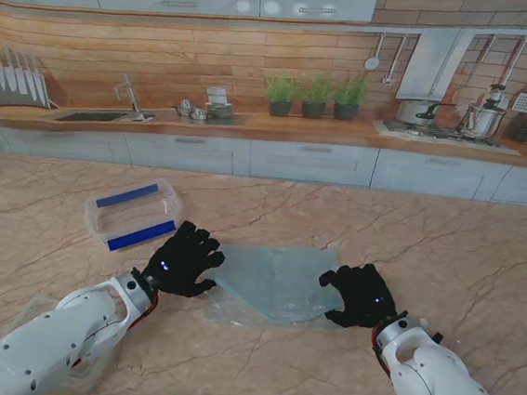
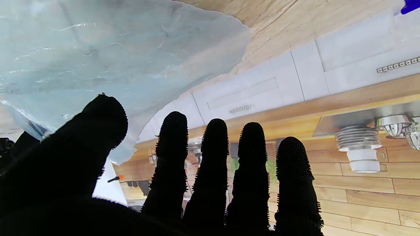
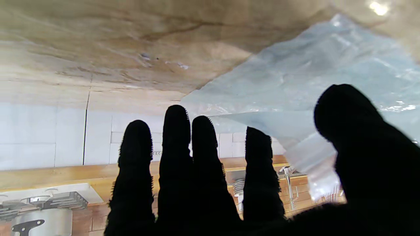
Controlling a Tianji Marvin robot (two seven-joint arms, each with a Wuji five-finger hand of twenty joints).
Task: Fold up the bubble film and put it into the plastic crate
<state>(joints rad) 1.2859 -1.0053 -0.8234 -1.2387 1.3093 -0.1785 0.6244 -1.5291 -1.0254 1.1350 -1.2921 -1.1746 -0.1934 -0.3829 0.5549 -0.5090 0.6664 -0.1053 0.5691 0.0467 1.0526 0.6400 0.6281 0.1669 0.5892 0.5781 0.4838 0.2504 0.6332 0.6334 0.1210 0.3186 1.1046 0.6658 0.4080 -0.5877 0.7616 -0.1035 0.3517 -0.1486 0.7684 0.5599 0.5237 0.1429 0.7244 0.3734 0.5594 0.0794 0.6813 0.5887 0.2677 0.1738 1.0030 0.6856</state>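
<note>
Bubble film (image 1: 274, 283) lies on the marble table (image 1: 409, 240), partly doubled over itself. Plastic crate (image 1: 132, 213), clear with blue trim, stands to the left of the film and slightly farther from me, apart from it. Left hand (image 1: 181, 260) sits at the film's left edge, fingers (image 2: 215, 154) straight and spread. Right hand (image 1: 359, 295) sits at the film's right edge, fingers (image 3: 175, 147) likewise extended. Each thumb lies against the film; whether either pinches it cannot be told.

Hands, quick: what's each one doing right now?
Left hand: open, fingers spread, at the bubble film's left edge.
Right hand: open, fingers extended, at its right edge.
</note>
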